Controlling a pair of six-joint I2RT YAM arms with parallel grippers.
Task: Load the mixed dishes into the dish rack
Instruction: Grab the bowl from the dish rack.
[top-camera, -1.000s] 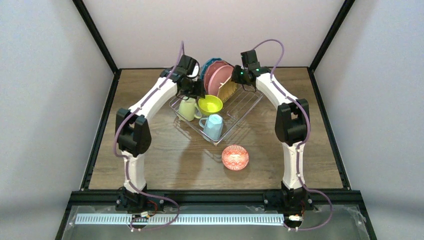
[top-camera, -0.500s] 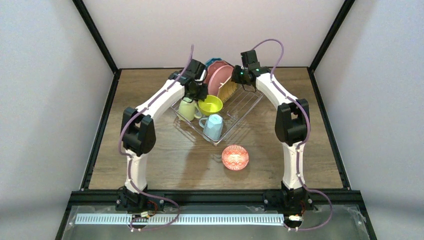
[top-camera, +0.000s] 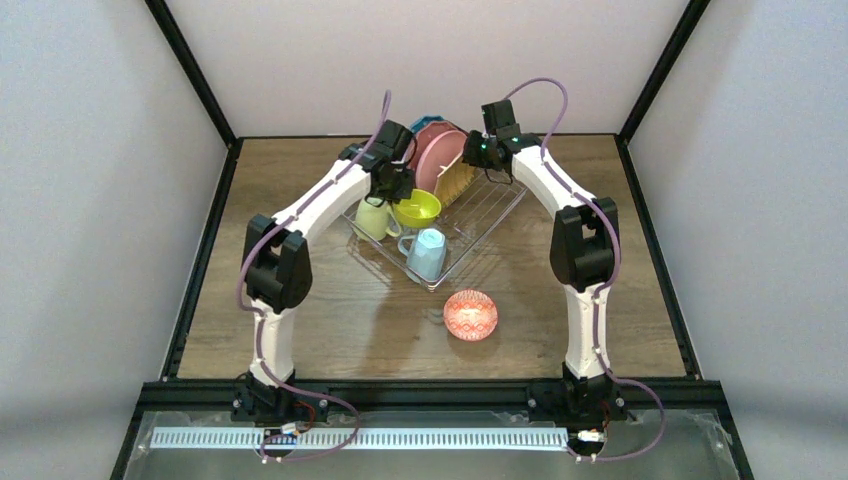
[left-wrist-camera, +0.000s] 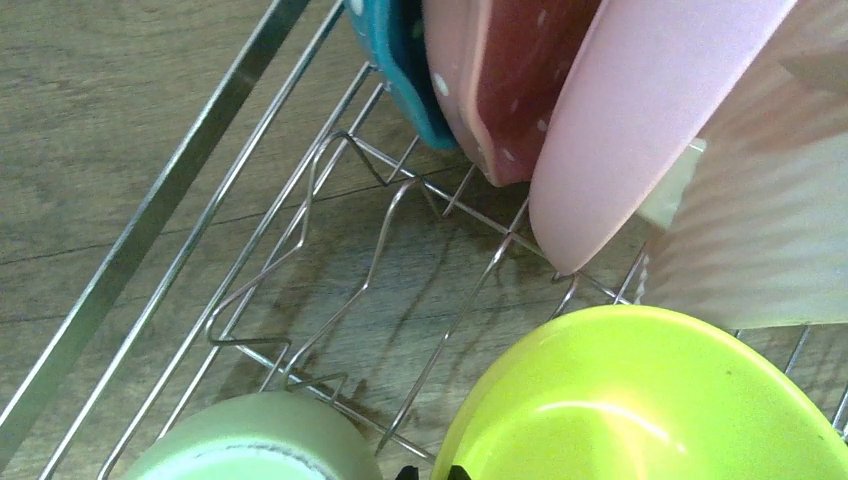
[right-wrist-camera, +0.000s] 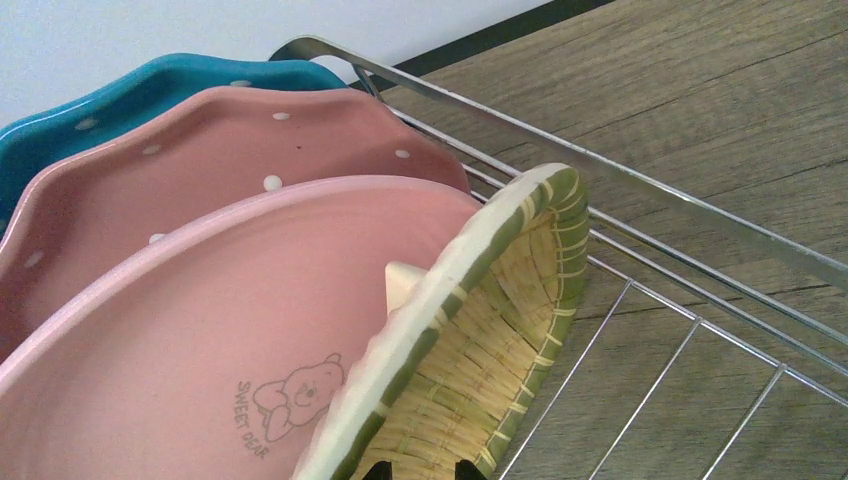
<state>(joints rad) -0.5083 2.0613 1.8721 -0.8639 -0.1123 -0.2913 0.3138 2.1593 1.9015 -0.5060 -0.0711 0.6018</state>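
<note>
While left gripper (top-camera: 398, 192), closure untellable, sits at eleven o'clock rim of lime bowl (top-camera: 420, 208), a nudge may knock pink plate (top-camera: 438, 160).

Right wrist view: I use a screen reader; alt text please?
Four plates stand on edge in a wire dish rack: a woven tan plate nearest, then a pink plate with a bear print, a pink dotted plate and a blue dotted plate. Wooden table lies beyond.
</note>
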